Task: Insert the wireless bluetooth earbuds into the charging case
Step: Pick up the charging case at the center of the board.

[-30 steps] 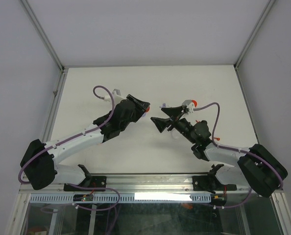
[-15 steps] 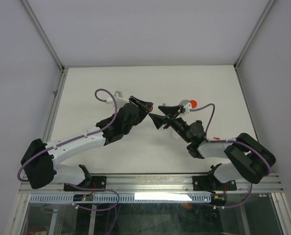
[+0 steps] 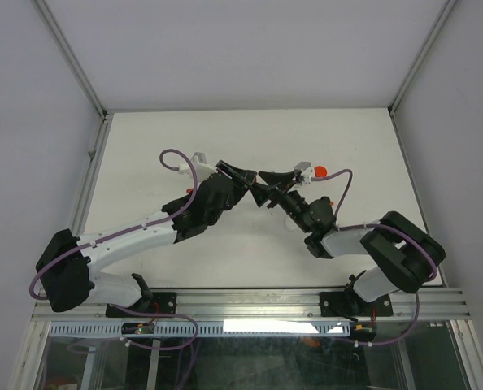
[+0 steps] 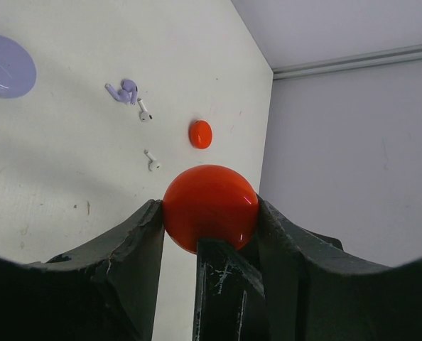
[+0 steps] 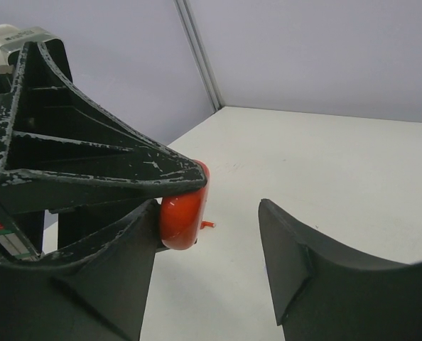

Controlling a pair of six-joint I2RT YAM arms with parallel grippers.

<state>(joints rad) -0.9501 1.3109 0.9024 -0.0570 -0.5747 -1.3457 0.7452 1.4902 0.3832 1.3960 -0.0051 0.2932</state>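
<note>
My left gripper (image 4: 209, 210) is shut on a round red charging case (image 4: 209, 195), held above the table. In the right wrist view the case (image 5: 181, 213) sits between my left gripper's fingers (image 5: 90, 167), against the inner face of my right gripper's left finger. My right gripper (image 5: 209, 213) is open. A tiny red earbud stem (image 5: 208, 224) shows on the table behind the case. Lilac earbuds (image 4: 123, 91) and two white earbuds (image 4: 145, 112) (image 4: 152, 162) lie on the table. In the top view the two grippers (image 3: 243, 179) (image 3: 267, 185) meet tip to tip and hide the case.
A second red disc (image 4: 200, 133) lies near the white earbuds and shows in the top view (image 3: 319, 171). A lilac disc (image 4: 5, 65) lies at the far left of the left wrist view. The white table (image 3: 184, 138) has walls close on both sides.
Both grippers have closed in on each other. The right gripper moved left to the case held by the left gripper, and the right arm folded in.
</note>
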